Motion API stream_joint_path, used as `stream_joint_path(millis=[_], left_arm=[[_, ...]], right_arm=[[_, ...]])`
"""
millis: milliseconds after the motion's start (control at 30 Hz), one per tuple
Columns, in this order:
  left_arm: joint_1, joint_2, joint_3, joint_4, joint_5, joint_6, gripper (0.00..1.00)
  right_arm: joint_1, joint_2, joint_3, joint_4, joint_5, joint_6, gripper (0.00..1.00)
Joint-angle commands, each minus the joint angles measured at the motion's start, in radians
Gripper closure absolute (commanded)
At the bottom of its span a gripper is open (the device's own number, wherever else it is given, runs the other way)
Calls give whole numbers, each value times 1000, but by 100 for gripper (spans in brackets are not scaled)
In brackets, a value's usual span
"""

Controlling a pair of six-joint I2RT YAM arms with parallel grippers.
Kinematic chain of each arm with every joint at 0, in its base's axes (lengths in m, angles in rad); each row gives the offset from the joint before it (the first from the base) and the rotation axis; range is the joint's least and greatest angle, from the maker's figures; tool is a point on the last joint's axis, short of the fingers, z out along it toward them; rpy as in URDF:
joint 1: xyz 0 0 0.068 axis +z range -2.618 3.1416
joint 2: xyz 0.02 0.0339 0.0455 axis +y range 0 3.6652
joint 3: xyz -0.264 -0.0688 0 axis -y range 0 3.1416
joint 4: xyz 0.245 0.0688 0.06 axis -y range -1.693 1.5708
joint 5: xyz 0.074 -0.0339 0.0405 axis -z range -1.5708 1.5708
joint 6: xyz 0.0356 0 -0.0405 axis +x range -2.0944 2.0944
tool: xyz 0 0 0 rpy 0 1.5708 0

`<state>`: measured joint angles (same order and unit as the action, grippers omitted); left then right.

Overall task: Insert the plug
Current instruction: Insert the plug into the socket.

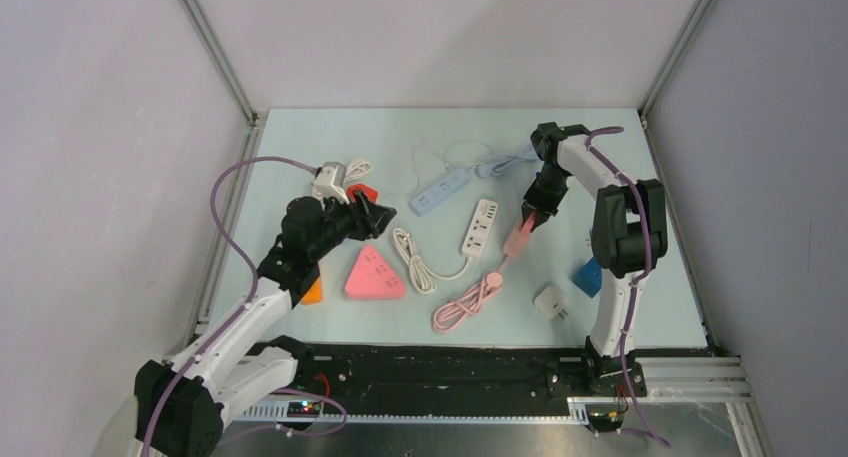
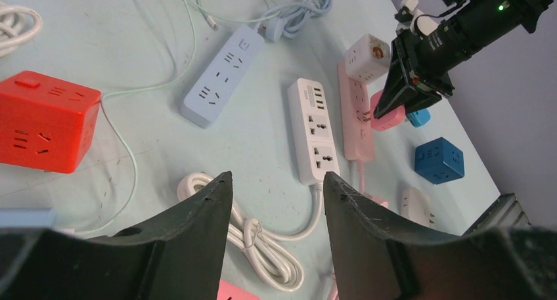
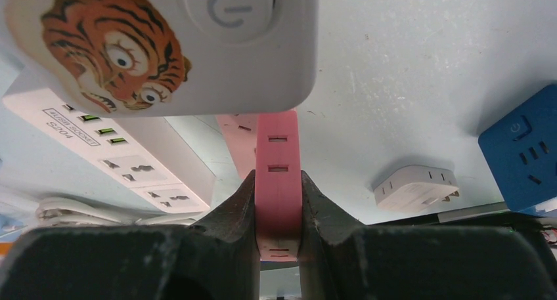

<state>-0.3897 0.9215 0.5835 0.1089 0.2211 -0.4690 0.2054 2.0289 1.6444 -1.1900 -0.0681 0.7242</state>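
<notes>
Right jaws downward, tight on pink adapter (image 3: 278, 182)

A: Where is the right gripper (image 1: 531, 219)?
B: Closed on the pink adapter, at the pink power strip's top end. White power strip (image 1: 480, 227) just beside, at nine o'clock.
A: Left gripper (image 1: 380, 216)?
B: Near the red cube socket (image 1: 365, 191), at its five o'clock.

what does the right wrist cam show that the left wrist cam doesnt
Only right wrist: the power button on the white cube, its tiger sticker legible, and slots in the pink block the right gripper clamps. Only left wrist: red cube socket, light blue strip, the open left gripper. Both: white power strip, blue cube, white cube.
</notes>
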Motion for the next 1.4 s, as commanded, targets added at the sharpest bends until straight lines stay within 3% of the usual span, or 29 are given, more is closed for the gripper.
stream_joint_path(millis=[0, 200, 300, 533, 800, 1100, 1367], left_arm=[[-2, 38, 56, 26, 57, 38, 42], [-69, 87, 90, 26, 65, 75, 45], [-164, 111, 118, 26, 11, 119, 45], [-336, 287, 287, 37, -42, 210, 38], [-453, 616, 497, 81, -20, 302, 26], [-533, 913, 687, 104, -124, 403, 27], [-546, 1039, 785, 131, -159, 386, 22]], right_arm=[[14, 41, -12, 58, 111, -3, 86], [17, 41, -37, 125, 104, 9, 84], [19, 41, -35, 143, 104, 20, 84], [19, 39, -41, 188, 85, 24, 90], [13, 24, -55, 224, 98, -4, 73], [2, 22, -64, 274, 89, -20, 70], [4, 6, -56, 277, 89, -32, 67]])
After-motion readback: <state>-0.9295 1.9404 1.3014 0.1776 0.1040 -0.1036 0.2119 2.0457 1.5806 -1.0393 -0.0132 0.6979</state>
